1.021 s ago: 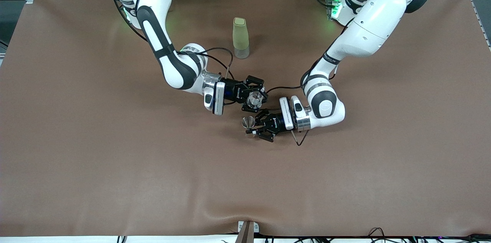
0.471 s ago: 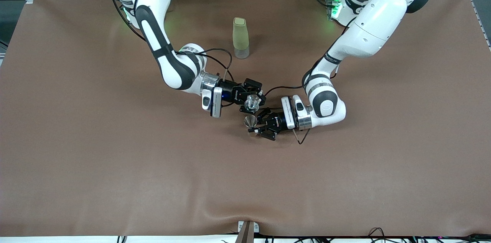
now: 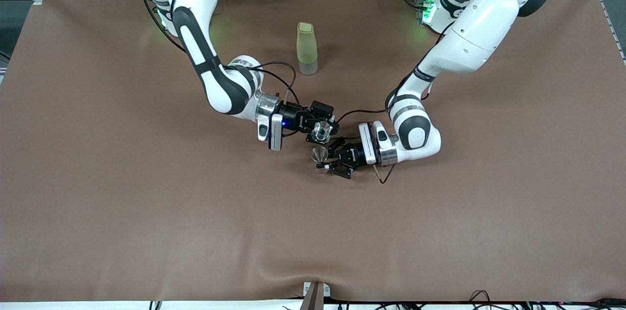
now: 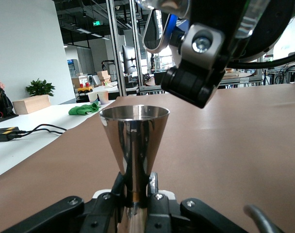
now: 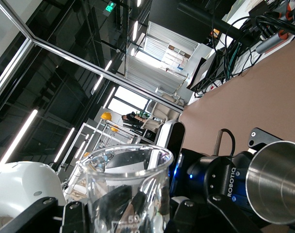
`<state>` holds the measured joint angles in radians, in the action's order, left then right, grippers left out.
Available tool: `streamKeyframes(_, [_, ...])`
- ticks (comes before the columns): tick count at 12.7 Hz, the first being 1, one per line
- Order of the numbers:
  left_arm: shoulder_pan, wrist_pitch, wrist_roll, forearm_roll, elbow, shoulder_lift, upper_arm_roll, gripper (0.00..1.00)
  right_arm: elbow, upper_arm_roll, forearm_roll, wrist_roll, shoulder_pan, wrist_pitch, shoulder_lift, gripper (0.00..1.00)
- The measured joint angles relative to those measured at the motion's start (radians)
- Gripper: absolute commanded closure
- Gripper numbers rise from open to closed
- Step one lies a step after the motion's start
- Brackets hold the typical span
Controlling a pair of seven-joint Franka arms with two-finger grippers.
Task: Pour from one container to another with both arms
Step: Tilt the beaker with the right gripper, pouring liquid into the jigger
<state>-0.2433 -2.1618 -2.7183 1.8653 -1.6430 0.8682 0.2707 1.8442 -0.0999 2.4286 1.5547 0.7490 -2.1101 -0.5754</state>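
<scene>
While your right gripper [image 3: 326,130] pinches the tilted glass beaker [image 3: 321,131], its mouth sits just above the steel jigger [image 3: 319,154]. Your left gripper [image 3: 326,160] clamps that jigger upright, over the table [image 3: 146,202], nearer the front camera than the green bottle [image 3: 306,49].

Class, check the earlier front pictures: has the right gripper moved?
Barely. The right gripper, shut on the clear glass beaker, has only turned slightly.

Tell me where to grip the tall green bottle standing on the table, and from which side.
Grip the green bottle around its middle, from the side, fingers level. It stands upright and apart from everything, tall and slim, with a narrower clear base; a mid-body hold is likely steadiest. Both arms are busy: the right gripper holds the glass beaker, the left gripper the metal cone cup.
</scene>
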Motion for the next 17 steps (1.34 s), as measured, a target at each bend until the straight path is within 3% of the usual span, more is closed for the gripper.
streamKeyframes(17, [0.0,0.003,0.0,0.0,-0.001,0.0,0.0,1.0,0.0,0.003,0.003,-0.273,0.001,-0.001,0.013,1.0])
